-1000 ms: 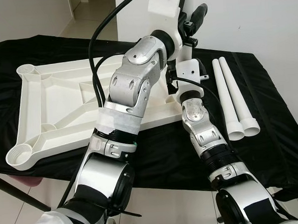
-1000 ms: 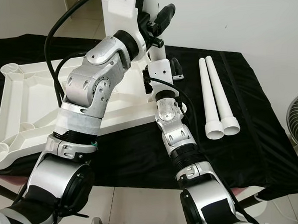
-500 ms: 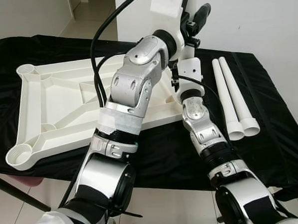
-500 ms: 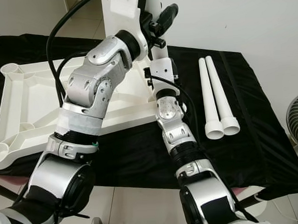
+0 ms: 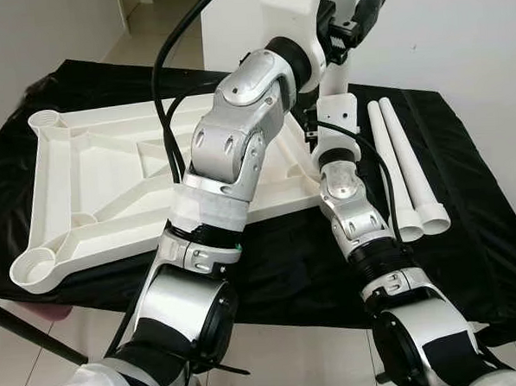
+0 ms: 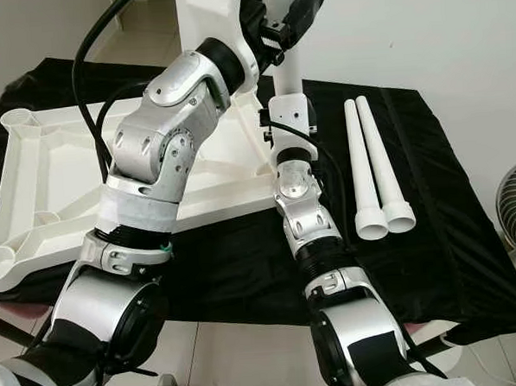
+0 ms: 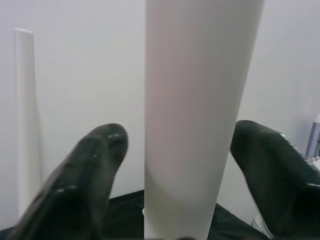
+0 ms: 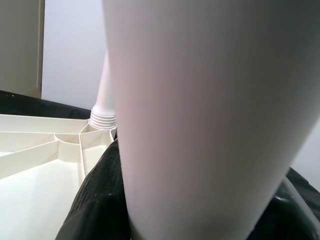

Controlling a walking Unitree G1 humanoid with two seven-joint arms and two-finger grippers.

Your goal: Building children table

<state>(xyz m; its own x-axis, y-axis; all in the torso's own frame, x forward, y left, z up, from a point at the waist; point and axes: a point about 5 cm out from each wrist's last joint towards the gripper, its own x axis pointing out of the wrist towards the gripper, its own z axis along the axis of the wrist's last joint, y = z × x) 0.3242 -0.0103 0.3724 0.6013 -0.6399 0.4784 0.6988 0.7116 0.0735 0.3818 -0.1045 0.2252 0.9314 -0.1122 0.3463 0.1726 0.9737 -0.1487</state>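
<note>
Left gripper (image 7: 170, 165) is up high at the far side, fingers (image 7: 95, 165) apart w/ a white leg (image 7: 195, 110) standing between them. Fingers look just beside the leg, not squeezing; can't tell if they touch. Right gripper (image 8: 195, 210) is lower on the same leg, black fingers (image 8: 95, 210) snug on both sides, so it has hold. Prob. one steadies the top while the other grips low, to keep the leg straight up in its socket at the near right corner of the tabletop (image 5: 93, 180).

The tabletop lies upside down on the black cloth (image 5: 468, 234), so the sockets face up. Another leg (image 8: 102, 95) already stands in a far socket. Two spare legs (image 5: 404, 172) lie side by side on the right, near the arm. Near left sockets (image 5: 33, 270) have no legs yet.
</note>
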